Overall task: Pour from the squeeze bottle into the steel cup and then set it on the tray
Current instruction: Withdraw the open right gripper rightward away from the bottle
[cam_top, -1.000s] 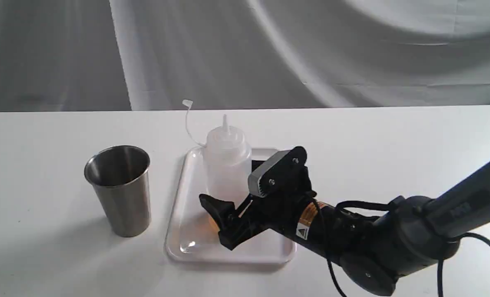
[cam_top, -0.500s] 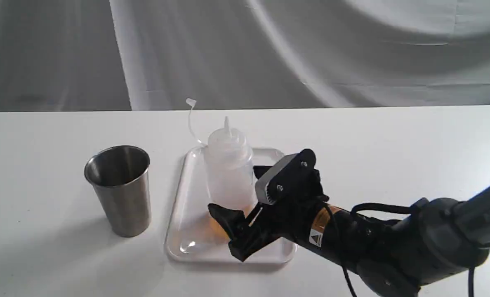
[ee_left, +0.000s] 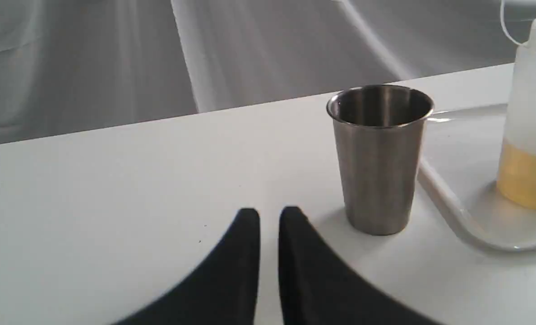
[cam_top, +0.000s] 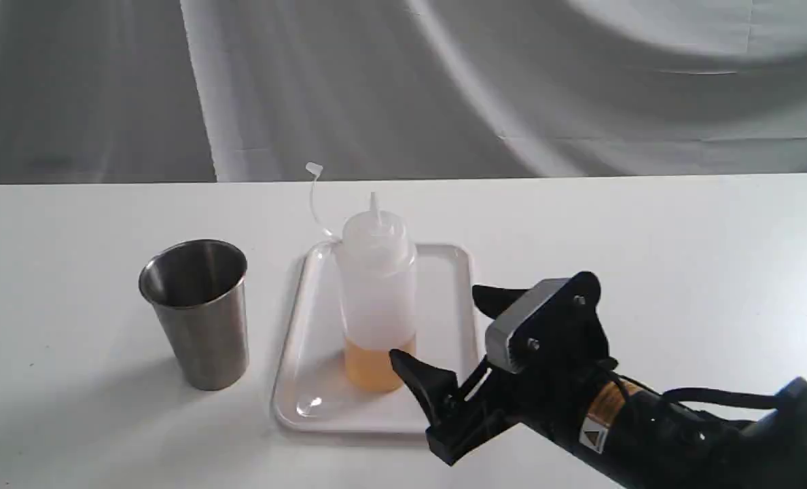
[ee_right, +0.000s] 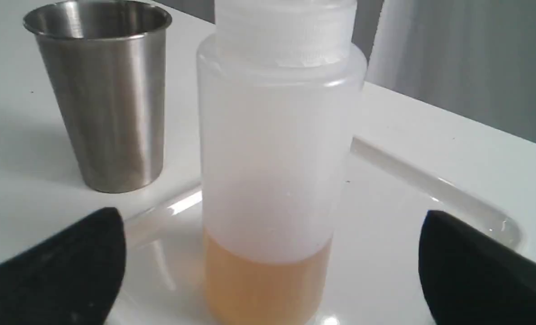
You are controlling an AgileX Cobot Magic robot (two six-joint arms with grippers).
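Squeeze bottle [cam_top: 376,292]: upright on tray [cam_top: 444,272]. Steel cup [cam_top: 196,312]: on bench [cam_top: 648,238], beside tray. Right pincer [cam_top: 443,326]: apart, clear of bottle. Left pincer [ee_left: 270,216]: nearly together, empty.

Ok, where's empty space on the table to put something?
The table is bare right of the tray, behind the right gripper, and left of the steel cup. The back strip is free too. The middle is crowded: the squeeze bottle stands on the tray, the open gripper beside it, and the cup-tray gap is narrow.
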